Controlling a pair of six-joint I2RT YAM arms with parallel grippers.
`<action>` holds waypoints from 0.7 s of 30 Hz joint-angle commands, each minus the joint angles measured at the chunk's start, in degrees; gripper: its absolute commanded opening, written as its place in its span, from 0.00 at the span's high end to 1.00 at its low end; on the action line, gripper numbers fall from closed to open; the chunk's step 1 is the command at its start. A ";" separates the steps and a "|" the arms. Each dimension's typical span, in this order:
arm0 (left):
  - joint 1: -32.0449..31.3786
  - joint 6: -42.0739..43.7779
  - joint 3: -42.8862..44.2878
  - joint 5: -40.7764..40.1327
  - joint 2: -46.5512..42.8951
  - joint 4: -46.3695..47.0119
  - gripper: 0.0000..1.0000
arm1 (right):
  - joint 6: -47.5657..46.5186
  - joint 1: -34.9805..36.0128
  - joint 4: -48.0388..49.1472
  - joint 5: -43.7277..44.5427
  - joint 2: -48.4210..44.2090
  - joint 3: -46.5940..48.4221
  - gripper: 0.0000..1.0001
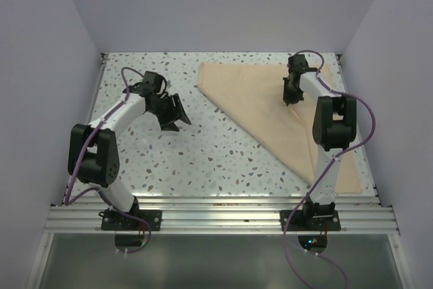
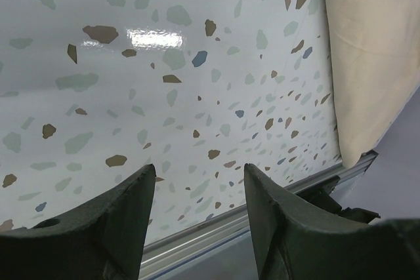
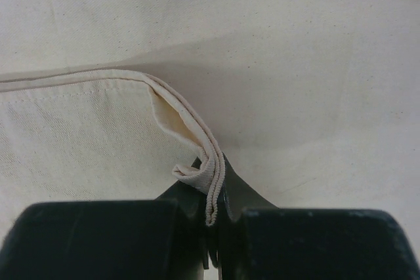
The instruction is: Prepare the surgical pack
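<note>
Jaws of the left gripper (image 1: 173, 116) stand wide apart with nothing between them. Those of the right gripper (image 1: 290, 94) are closed on a fold of the tan cloth (image 1: 260, 103).

Top view: the cloth lies folded into a triangle on the right half of the speckled table (image 1: 203, 160). One long edge runs diagonally from the far middle toward the near right corner. The right gripper sits over the far part of the cloth, near the far right corner of the table. The left gripper hovers over bare table on the left, well apart from the cloth.

Left wrist view: both dark fingers (image 2: 111, 227) frame bare speckled surface. The cloth's edge shows at the upper right, and a metal rail (image 2: 197, 240) borders the table beyond the fingers.

Right wrist view: the stitched hem of the cloth rises in a narrow ridge and is pinched between the fingertips. More cloth lies flat beneath and beyond it.
</note>
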 commanded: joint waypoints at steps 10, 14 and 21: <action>0.34 2.08 2.89 0.27 1.20 -1.35 0.39 | -0.84 -1.33 1.00 0.58 3.27 4.27 1.00; 0.34 2.25 1.93 0.18 1.38 -1.26 0.39 | -0.67 -1.33 1.17 -0.03 3.54 4.45 1.00; 0.34 2.16 1.66 0.45 2.25 -2.75 0.40 | 0.13 -1.33 3.01 -1.35 4.07 4.54 1.00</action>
